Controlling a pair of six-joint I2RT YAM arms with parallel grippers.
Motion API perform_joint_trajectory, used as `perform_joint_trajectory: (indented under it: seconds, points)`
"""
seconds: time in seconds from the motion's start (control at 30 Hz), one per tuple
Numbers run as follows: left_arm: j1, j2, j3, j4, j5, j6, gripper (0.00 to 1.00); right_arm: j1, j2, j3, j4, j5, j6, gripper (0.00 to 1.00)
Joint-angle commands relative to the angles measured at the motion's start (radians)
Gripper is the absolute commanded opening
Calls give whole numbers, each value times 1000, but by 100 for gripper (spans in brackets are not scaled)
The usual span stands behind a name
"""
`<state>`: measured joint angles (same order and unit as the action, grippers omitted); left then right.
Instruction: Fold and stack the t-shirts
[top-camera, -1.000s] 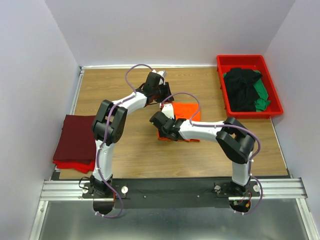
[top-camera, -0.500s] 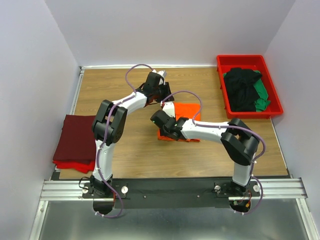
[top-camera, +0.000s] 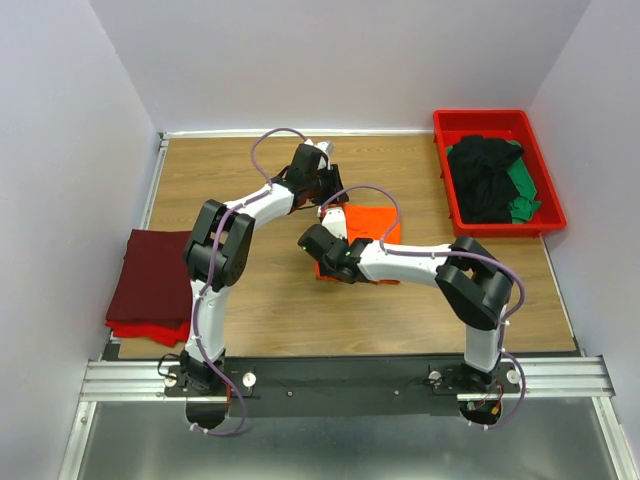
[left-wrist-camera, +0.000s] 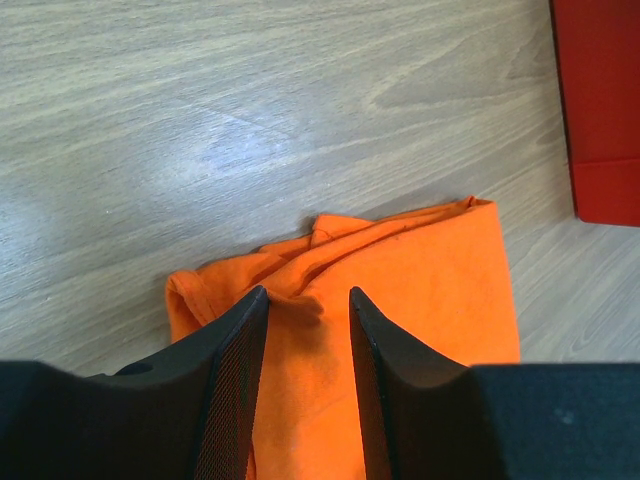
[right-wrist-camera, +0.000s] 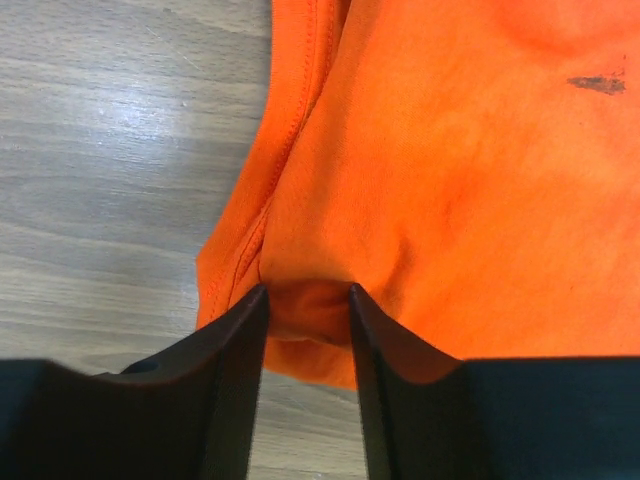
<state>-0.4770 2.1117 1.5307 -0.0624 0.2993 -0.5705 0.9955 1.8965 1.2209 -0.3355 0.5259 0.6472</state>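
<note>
**Orange t-shirt with part-open end effectors at both ends**

Orange cloth shows in both wrist views. The orange t-shirt lies partly folded on the wooden tabletop, between the two end effectors. The left end effector is part open over a rumpled fold at the shirt's far edge, with fabric creased below its fingertips. The right end effector is closing on a bunched fold at the near left corner, beside a stitched hem. Well to the right of both, a red tray holds a black t-shirt and a green t-shirt. Well to their left, a folded maroon t-shirt rests on a red t-shirt.
</note>
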Motion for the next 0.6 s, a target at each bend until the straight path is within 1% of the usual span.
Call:
perform_joint_trajectory:
  seconds: [0.0, 0.03, 0.07, 0.13, 0.17, 0.23, 0.27, 0.37, 0.53, 0.57]
  points:
    - [2, 4, 31, -14, 20, 12, 46, 8, 19, 6, -8, 2, 14, 41]
    - [2, 5, 31, -14, 20, 12, 46, 8, 18, 3, -8, 3, 14, 37]
    - [2, 5, 31, -13, 23, 12, 46, 9, 15, 3, -8, 5, 14, 30]
    - [2, 4, 31, -13, 21, 12, 46, 6, 6, 2, -8, 16, 12, 23]
    - [2, 5, 31, -13, 21, 14, 46, 6, 0, 0, -8, 20, 11, 17]
    - [2, 4, 31, -13, 21, 14, 46, 2, -25, -4, -8, 28, 9, 11]
    - [2, 2, 32, -14, 23, 14, 46, -6, -39, -12, -8, 29, 8, 6]
    - [2, 1, 34, -16, 20, 15, 46, -30, -100, -40, -8, 22, 8, 1]
    - [2, -7, 37, -20, 11, 14, 46, -64, -243, -95, -8, 16, 11, 1]
    - [3, -9, 37, -22, 5, 14, 48, -72, -258, -101, -8, 14, 9, 0]
